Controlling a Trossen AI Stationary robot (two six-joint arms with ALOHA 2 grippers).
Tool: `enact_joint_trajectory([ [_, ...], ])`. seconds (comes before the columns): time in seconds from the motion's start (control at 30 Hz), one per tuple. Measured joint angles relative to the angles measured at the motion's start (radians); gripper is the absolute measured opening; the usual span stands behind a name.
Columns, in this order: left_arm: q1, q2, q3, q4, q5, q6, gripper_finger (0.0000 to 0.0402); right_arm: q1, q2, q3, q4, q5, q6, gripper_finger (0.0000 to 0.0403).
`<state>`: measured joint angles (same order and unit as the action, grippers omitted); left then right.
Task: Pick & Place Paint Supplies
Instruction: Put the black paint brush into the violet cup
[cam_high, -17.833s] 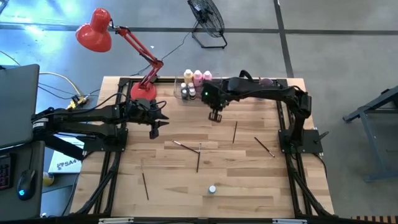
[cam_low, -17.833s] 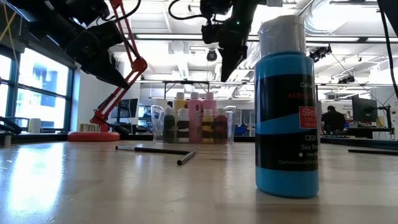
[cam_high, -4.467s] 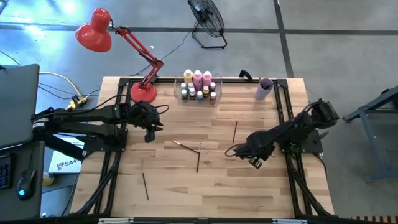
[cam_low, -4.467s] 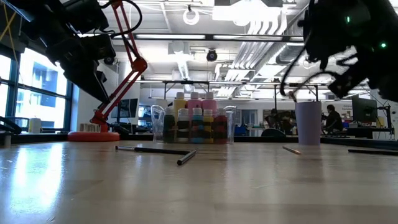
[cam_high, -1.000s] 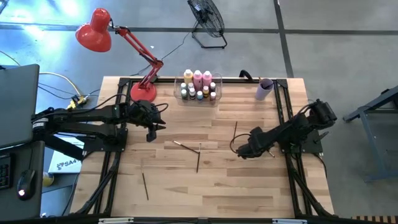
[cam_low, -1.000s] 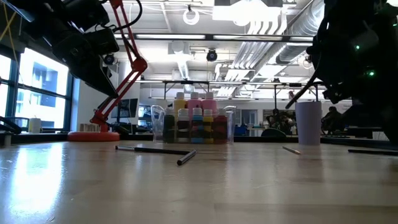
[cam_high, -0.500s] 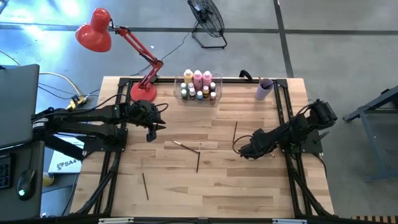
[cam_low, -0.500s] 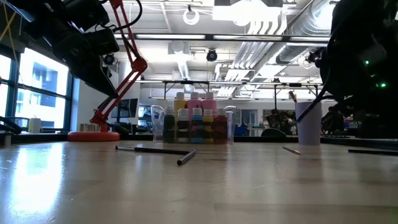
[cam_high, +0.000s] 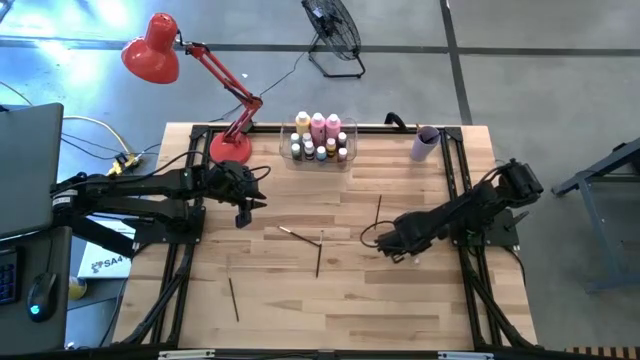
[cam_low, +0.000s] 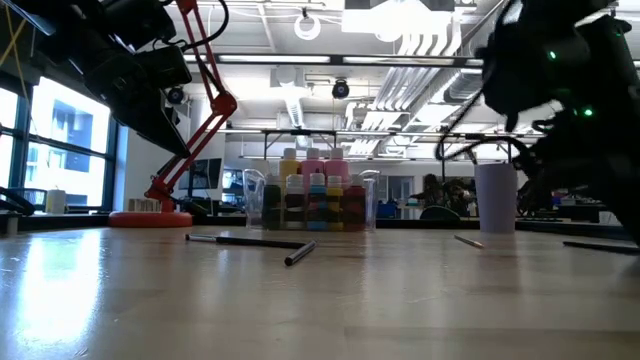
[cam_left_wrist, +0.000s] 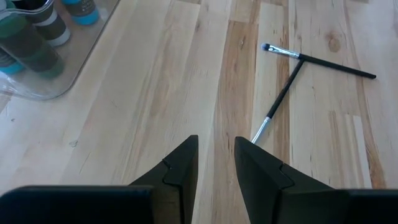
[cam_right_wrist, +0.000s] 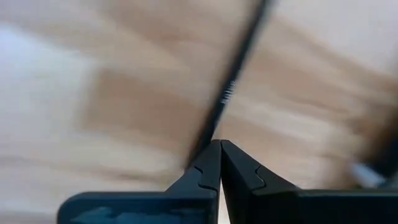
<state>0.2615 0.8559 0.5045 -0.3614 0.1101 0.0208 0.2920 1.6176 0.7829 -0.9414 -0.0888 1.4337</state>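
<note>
The paint bottles stand in a clear bin (cam_high: 320, 140) at the far edge: taller pink and yellow ones (cam_high: 318, 124) and tiny white-capped ones (cam_high: 318, 151). Thin paintbrushes lie flat on the table: one (cam_high: 378, 212) mid-right, two crossed (cam_high: 300, 236) at the centre, and one (cam_high: 233, 298) near-left. My right gripper (cam_high: 388, 245) is shut, low over the table by the near end of the mid-right brush. Its wrist view shows a blurred brush (cam_right_wrist: 233, 78) running away from the fingertips (cam_right_wrist: 220, 144). My left gripper (cam_left_wrist: 216, 163) is open, hovering left of the crossed brushes and holding nothing. My right gripper's shut fingertips stand over one end of a paintbrush (cam_right_wrist: 198, 149), which runs on ahead of them along the table. The fingers themselves hide that end, and I cannot tell whether they touch or grip it.
A lilac cup (cam_high: 427, 143) stands at the far right corner, upright in the low view (cam_low: 496, 198). A red desk lamp (cam_high: 230, 145) has its base at the far left. Another brush (cam_low: 600, 246) lies on the table at the right. Bare wood lies along the near edge.
My right gripper has come down low over the table, toward its right and the near edge, and its wrist view is blurred by the motion. The brushes on the table lie where they were.
</note>
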Motion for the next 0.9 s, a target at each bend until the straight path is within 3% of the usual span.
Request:
enact_joint_trajectory([
  [0.2, 0.0, 0.0, 0.0, -0.004, 0.0, 0.0, 0.0102, 0.0, 0.0, 0.037, 0.194, 0.008, -0.017, 0.0002],
  [0.33, 0.0, 0.0, 0.0, -0.009, 0.004, 0.0, 0.0102, 0.0, 0.0, 0.055, 0.322, 0.112, -0.021, 0.0002],
  [0.47, 0.0, 0.0, 0.0, -0.008, 0.004, 0.0, 0.0102, -0.001, 0.0, 0.083, 0.36, 0.193, -0.049, 0.0002],
  [0.7, 0.0, 0.0, 0.0, -0.008, 0.004, 0.0, 0.0102, 0.0, -0.001, 0.131, 0.372, 0.215, -0.08, 0.0002],
  [0.9, 0.0, 0.0, 0.0, -0.008, 0.021, -0.009, 0.0102, 0.017, -0.001, 0.165, 0.45, 0.253, -0.238, 0.0002],
])
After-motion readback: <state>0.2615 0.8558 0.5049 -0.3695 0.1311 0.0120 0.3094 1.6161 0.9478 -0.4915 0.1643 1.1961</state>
